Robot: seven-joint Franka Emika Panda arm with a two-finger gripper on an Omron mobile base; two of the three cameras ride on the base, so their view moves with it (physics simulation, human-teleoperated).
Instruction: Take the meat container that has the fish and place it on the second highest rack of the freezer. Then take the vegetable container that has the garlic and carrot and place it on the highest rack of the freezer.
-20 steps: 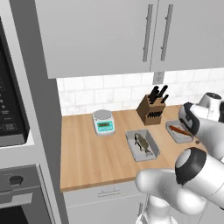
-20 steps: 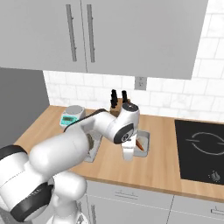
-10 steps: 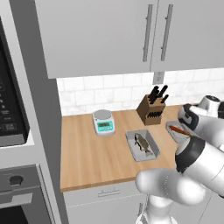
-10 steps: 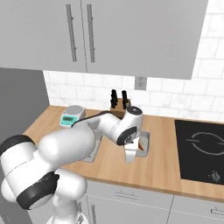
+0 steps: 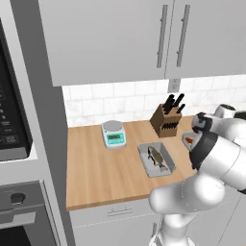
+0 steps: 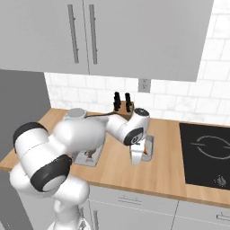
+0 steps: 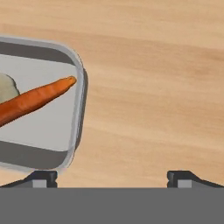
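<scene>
So, claw (image 7: 112,175) is wide open, nothing between its tips, hanging low over the wooden bench (image 5: 96,168) just beside the right-hand tray (image 7: 43,105). Hand view: that grey tray holds the carrot (image 7: 37,98), lying aslant, with a bit of the whitish garlic (image 7: 6,87) touching it at the frame edge (mostly cut off). One claw tip sits at the tray's rim, the other over bare wood.

Left base view: the fish (image 5: 156,157) lies in its own grey tray (image 5: 144,161) mid-bench, apart from the arm. A small scale (image 5: 114,134) with a teal front sits left of it, nearer the tiled wall. A knife block (image 5: 166,122) stands at the far side, between the two trays. The carrot tray is mostly hidden behind the arm here (just an orange sliver).

Right base view: a black cooktop (image 6: 206,155) is set into the bench at far right, well apart from the trays. Grey cupboards (image 6: 108,36) hang above.
</scene>
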